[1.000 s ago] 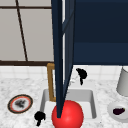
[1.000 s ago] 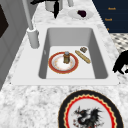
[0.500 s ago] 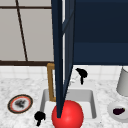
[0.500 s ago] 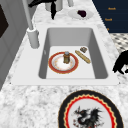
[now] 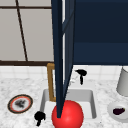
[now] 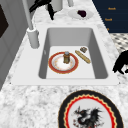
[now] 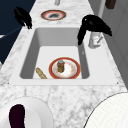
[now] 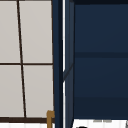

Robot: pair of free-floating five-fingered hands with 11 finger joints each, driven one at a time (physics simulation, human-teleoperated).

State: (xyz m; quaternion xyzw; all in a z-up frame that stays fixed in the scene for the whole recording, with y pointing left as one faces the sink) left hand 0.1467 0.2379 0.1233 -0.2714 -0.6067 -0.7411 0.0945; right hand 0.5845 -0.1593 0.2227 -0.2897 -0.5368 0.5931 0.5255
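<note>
right hand (image 7: 93,25) above the faucet (image 7: 95,40), fingers drooping beside it

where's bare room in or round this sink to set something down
Free: the sink floor behind the red-rimmed plate, and the counter strip left of the basin, in front of the tap. Crowded: the basin's front, with the plate, the jar on it and the stick beside it. The left hand hovers at the front rim.

Red-rimmed plate (image 6: 63,63) in white sink (image 6: 70,35), dragon-patterned plate (image 6: 90,112), navy cabinet (image 5: 100,32)
</note>
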